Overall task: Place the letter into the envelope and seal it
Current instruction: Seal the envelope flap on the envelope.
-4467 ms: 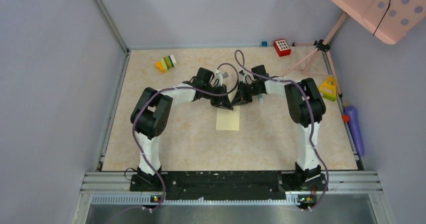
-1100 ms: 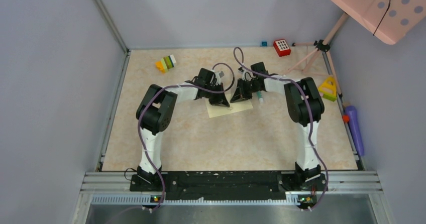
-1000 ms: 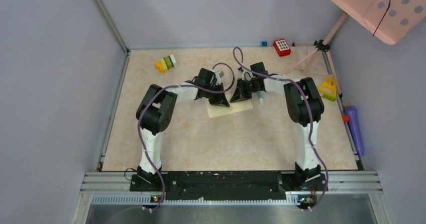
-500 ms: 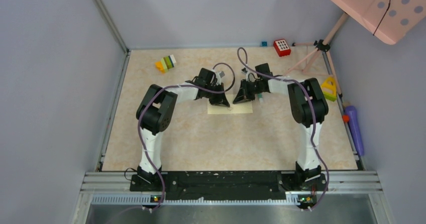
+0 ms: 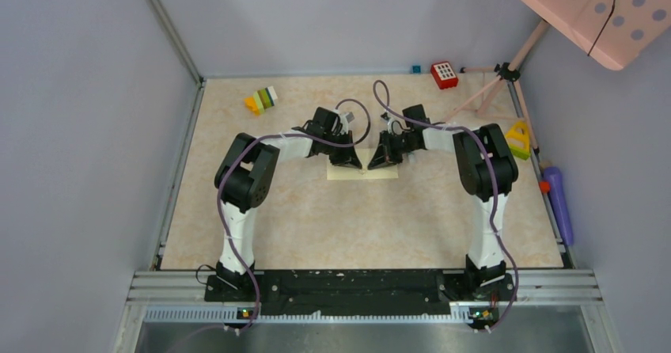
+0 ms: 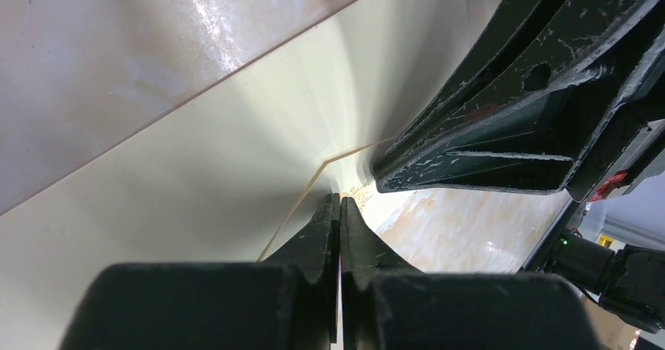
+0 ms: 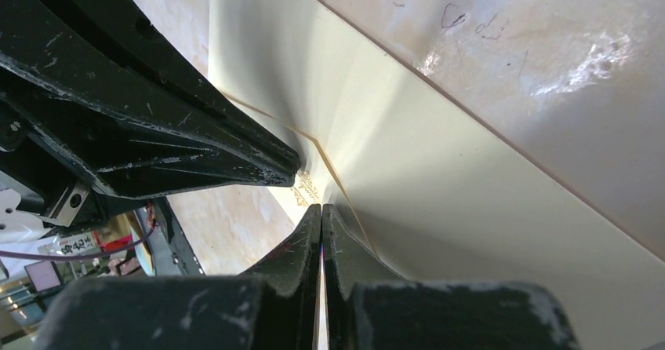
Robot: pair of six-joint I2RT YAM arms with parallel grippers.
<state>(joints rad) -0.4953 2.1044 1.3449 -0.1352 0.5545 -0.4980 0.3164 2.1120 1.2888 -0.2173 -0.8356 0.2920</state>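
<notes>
Top view:
- envelope (image 5: 381, 174) lies flat on the table (image 5: 316, 226), directly under both sets of jaws
- its long axis runs left to right, across the line between the two arms
- only its near strip and the middle part between the grippers show clear of the fingers

Jaws:
- left gripper (image 5: 352, 165): fingers pressed together, nothing pinched between them, tip down on the envelope's left half
- right gripper (image 5: 377, 164): the same, pressed together and empty, tip down on the right half
- the two tips sit just beside each other near mid-length, pointing toward one another
- neither arm is clearly the nearer; each covers its own side

Wrist views:
- a thin tan flap edge (image 6: 302, 201) runs to a point just ahead of the left tips, flat against the pale face
- a small gold mark (image 6: 357, 191) sits at that point, between the two tips
- whether the tips bear down or only touch cannot be told

Container:
- the envelope is the only one here
- no loose letter is in sight on the table
- whether the sheet is inside cannot be seen

Judgement:
- the flap looks folded down, so the step in hand is probably sealing
- the coming move likely turns on each closed tip running outward along the long axis, left tip leftward and right tip rightward, to press the flap flat
- risk: the light paper may skid on the smooth top if one tip drags harder
</notes>
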